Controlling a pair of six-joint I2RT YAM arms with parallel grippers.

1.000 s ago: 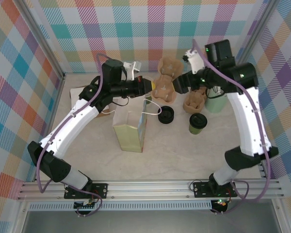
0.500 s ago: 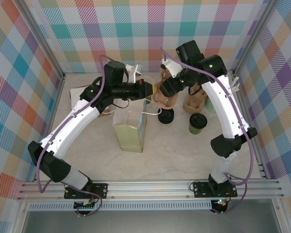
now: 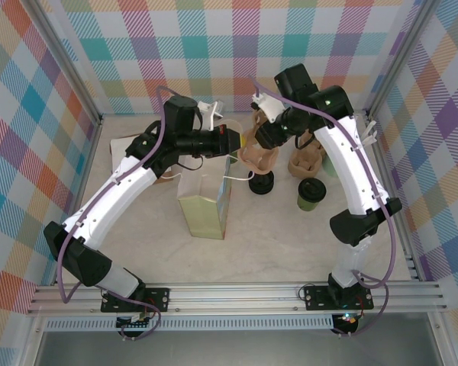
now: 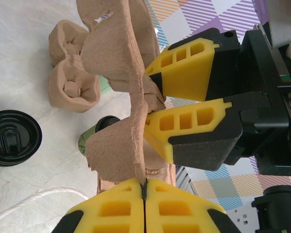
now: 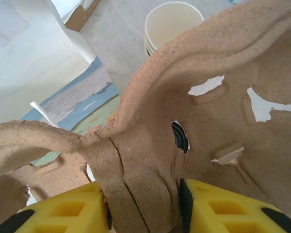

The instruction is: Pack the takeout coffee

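The takeout coffee point(image 3: 311, 193), a small green cup with a black lid, stands on the table right of the paper bag point(image 3: 204, 206); its edge point(image 4: 89, 138) peeks from behind the carrier in the left wrist view. Both grippers hold a brown moulded-pulp cup carrier point(image 3: 253, 156) in the air behind the bag. My left gripper point(image 3: 235, 142) is shut on the carrier's thin edge point(image 4: 136, 145). My right gripper point(image 3: 266, 139) has its pads against both sides of the carrier's central rib point(image 5: 145, 184).
A black lid point(image 3: 262, 181) lies between the bag and the coffee. A second pulp carrier point(image 3: 305, 162) sits at the back right. A stack of cream-rimmed cups point(image 5: 173, 22) stands beyond the held carrier. Plaid walls close in the table on three sides.
My right arm swung left to the carrier and its jaws closed on the central rib. The left arm kept its grip and stayed in place.
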